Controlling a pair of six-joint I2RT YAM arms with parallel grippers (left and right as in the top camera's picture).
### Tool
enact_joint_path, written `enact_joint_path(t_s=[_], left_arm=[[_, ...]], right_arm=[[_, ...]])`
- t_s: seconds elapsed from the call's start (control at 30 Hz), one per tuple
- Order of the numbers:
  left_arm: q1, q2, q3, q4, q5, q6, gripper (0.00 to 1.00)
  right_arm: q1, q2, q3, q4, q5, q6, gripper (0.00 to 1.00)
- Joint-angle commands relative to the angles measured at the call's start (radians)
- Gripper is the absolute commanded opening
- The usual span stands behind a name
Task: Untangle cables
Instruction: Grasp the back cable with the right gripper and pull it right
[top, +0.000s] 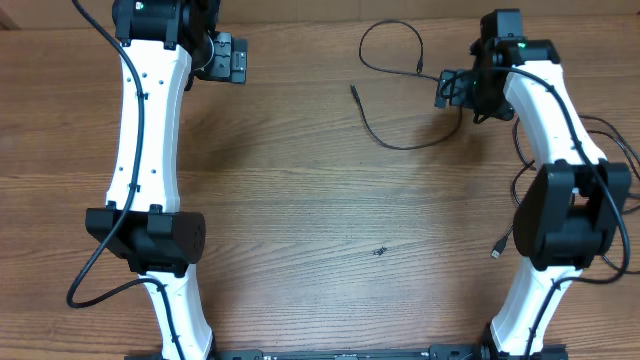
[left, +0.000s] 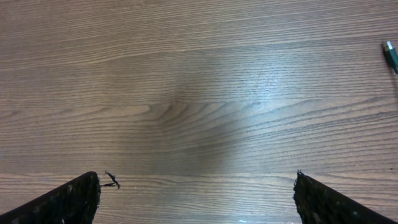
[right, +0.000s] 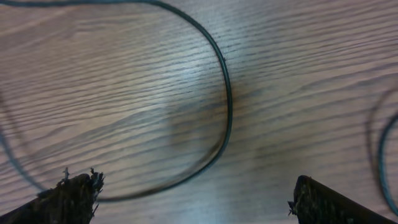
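Observation:
A thin black cable (top: 392, 143) lies on the wooden table at the back right. It forms a loop (top: 388, 28) and a long curve ending in a small plug (top: 354, 90). My right gripper (top: 446, 88) hovers open at the cable's right end. In the right wrist view the cable (right: 227, 106) curves across the wood just ahead of the open right gripper (right: 196, 199), with nothing between its fingers (right: 74, 198). My left gripper (top: 230, 58) is at the back left, away from the cable. It is open (left: 196, 190) over bare wood.
A silver-tipped plug (top: 497, 248) on a black cord lies beside the right arm's base. Thicker black arm cables (top: 620, 140) hang at the right edge. A small dark speck (top: 380, 250) sits mid-table. A greenish plug tip (left: 390, 56) shows at the left wrist view's right edge.

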Motion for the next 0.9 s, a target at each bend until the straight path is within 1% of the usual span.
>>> enact_joint_path(t_s=[0.0,0.03,0.13,0.17,0.33,0.4,0.47,0.53,0.57,0.63,0.67,0.73,0.77,0.83,0.87], left_arm=[[0.004,-0.021,0.003,0.004,-0.013,-0.014,1.00],[0.003,-0.021,0.003,0.004,-0.013,-0.014,1.00],[0.003,-0.021,0.003,0.004,-0.012,-0.014,1.00],[0.004,-0.021,0.003,0.004,-0.013,-0.014,1.00],[0.003,-0.021,0.003,0.004,-0.012,-0.014,1.00],[0.003,-0.021,0.003,0.004,-0.012,-0.014,1.00],[0.004,-0.021,0.003,0.004,-0.013,-0.014,0.99],[0.003,-0.021,0.003,0.004,-0.012,-0.014,0.99],[0.004,-0.021,0.003,0.004,-0.013,-0.014,0.99],[0.003,-0.021,0.003,0.004,-0.012,-0.014,0.99],[0.004,-0.021,0.003,0.004,-0.012,-0.014,1.00],[0.004,-0.021,0.003,0.004,-0.013,-0.014,0.99],[0.003,-0.021,0.003,0.004,-0.012,-0.014,1.00],[0.004,-0.021,0.003,0.004,-0.012,-0.014,1.00],[0.003,-0.021,0.003,0.004,-0.012,-0.014,1.00]], right_arm=[[-0.006,0.049,-0.014,0.027,0.016,0.008,0.97],[-0.006,0.061,-0.016,0.036,0.016,0.008,0.94],[-0.006,0.095,-0.016,0.050,0.016,0.008,0.91],[-0.006,0.111,-0.016,0.055,0.016,0.008,0.88],[-0.006,0.140,-0.016,0.069,0.017,0.008,0.76],[-0.006,0.151,-0.016,0.074,0.018,0.008,0.75],[-0.006,0.169,-0.016,0.079,0.019,0.008,0.72],[-0.006,0.180,-0.019,0.084,0.019,0.008,0.64],[-0.006,0.180,-0.029,0.097,0.019,0.008,0.54],[-0.006,0.180,-0.043,0.110,0.019,0.008,0.39],[-0.006,0.180,-0.049,0.116,0.019,0.008,0.36],[-0.006,0.180,-0.057,0.124,0.018,0.011,0.33],[-0.006,0.180,-0.061,0.127,0.019,0.011,0.30],[-0.006,0.180,-0.069,0.133,0.019,0.011,0.18],[-0.006,0.180,-0.072,0.135,0.018,0.011,0.04]])
